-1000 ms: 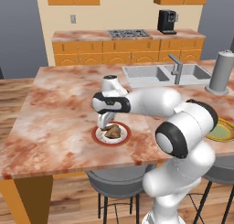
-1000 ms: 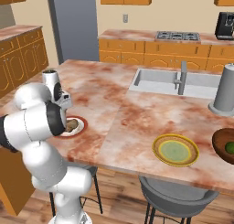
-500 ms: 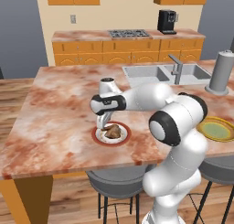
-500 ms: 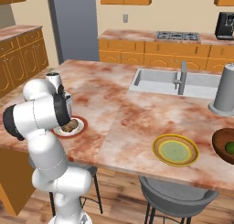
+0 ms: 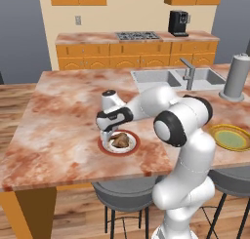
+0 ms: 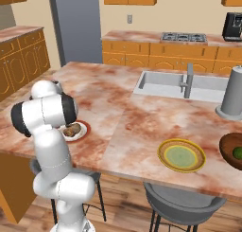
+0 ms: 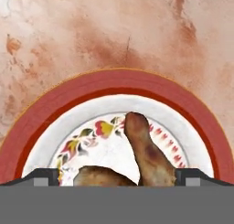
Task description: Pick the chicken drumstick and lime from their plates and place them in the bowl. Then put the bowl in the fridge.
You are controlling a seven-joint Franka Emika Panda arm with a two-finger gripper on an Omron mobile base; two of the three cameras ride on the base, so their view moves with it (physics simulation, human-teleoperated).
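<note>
The chicken drumstick [image 7: 147, 151] lies on the white plate with a red rim [image 7: 114, 83], near the front edge of the island counter [image 5: 63, 130]. My gripper [image 7: 117, 178] hangs open just above it. Its fingertips [image 7: 44, 177] stand wide apart, one on each side of the meat, and touch nothing. From the left base, the gripper [image 5: 108, 134] sits at the plate's [image 5: 131, 149] left side, over the drumstick [image 5: 120, 140]. From the right base, the drumstick [image 6: 72, 130] shows beside the arm, and the lime [image 6: 238, 152] lies in the dark brown bowl [image 6: 229, 148]. The yellow-rimmed plate [image 6: 181, 155] is bare.
A sink [image 5: 168, 78] with a faucet [image 5: 188, 72] is set into the counter's far right. A tall grey canister [image 5: 236, 77] stands beside it. Plain grey background shows behind the island on the left. Stools [image 5: 124, 196] sit under the front edge.
The hand has come down closer to the red-rimmed plate, and the arm's elbow has swung left. The jaws stayed wide open. The drumstick has not moved.
</note>
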